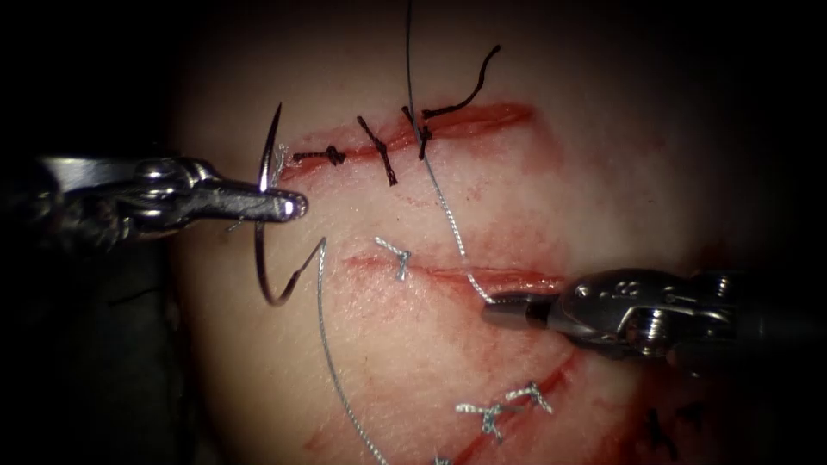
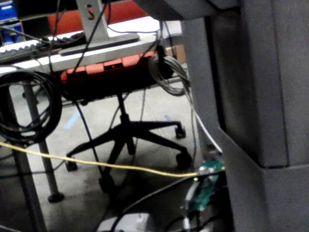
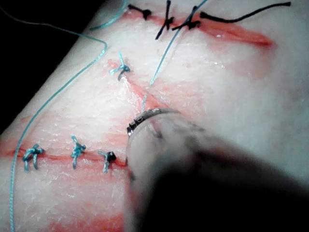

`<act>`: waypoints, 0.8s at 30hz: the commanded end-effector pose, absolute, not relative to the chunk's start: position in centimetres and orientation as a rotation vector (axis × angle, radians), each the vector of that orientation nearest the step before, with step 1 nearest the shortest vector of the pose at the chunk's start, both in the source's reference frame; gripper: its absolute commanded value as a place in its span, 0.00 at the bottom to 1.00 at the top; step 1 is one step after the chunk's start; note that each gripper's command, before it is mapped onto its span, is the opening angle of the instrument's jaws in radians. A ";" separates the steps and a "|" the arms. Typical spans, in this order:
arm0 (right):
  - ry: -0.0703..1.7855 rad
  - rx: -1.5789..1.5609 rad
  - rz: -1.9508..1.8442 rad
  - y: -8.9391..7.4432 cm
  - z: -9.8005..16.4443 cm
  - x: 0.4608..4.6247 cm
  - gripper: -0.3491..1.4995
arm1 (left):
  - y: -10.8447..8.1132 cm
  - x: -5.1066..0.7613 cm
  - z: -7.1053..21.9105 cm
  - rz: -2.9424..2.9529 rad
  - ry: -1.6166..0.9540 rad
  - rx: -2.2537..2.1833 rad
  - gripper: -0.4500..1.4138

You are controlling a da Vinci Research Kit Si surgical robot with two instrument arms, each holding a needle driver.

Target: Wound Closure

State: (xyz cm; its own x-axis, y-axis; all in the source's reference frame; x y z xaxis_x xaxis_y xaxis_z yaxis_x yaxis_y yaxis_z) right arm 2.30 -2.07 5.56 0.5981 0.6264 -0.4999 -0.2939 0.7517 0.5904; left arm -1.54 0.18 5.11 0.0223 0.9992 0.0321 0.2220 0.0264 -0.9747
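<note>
Two slender metal needle drivers reach over a pale slab of pork-belly tissue (image 1: 517, 215) marked by three reddish cuts that run roughly across the endoscope view. At the left, the left arm's tool (image 1: 289, 205) comes in level from the dark edge, its jaws closed on a curved steel needle (image 1: 261, 226), gripping it in the upper part of its curve, not far below the sharp tip. The needle stands free of the tissue, just left of the left ends of the cuts: its point rises above the jaws and its body sweeps down below them in a hook, ending where the pale braided thread (image 1: 332, 362) joins it. From that join the thread drops in a long arc toward the lower edge. Moving right, the uppermost cut (image 1: 482, 116) carries three dark knotted stitches (image 1: 379, 148), with a loose dark tail curling up beside the third. The middle cut (image 1: 482, 277) holds one pale knotted stitch (image 1: 398, 257) near its left end. A second run of pale thread descends from the top of the view, crosses the upper cut and slants down to about the midpoint of the middle cut. There the right arm's tool (image 1: 498, 308) enters from the right, its jaws closed on that thread, just at the tissue surface. Below it, the lowest cut (image 1: 551, 379) bears further pale knots.
</note>
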 end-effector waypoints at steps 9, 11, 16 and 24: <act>0.641 0.569 0.651 -2.1 5.5 1.58 0.00 | 0.2 -1.58 5.1 1.055 -1.368 -1.360 0.00; 0.601 0.585 0.660 -2.1 5.4 1.31 0.00 | 0.2 -1.58 5.1 1.055 -1.369 -1.359 0.00; 0.536 0.542 0.669 -2.0 5.3 0.71 0.00 | 0.2 -1.58 5.1 1.055 -1.370 -1.359 0.00; 0.484 0.527 0.701 -1.8 5.3 0.20 0.00 | 0.2 -1.58 5.1 1.056 -1.370 -1.359 0.00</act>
State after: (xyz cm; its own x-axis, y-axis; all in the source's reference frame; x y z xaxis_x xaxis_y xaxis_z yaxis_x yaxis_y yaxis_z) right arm 0.14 -1.85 5.29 0.6678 0.7075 -0.2314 -0.4753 0.6445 0.5989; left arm -1.53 0.16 5.09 0.0176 0.9993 0.0327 0.2226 0.0280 -0.9745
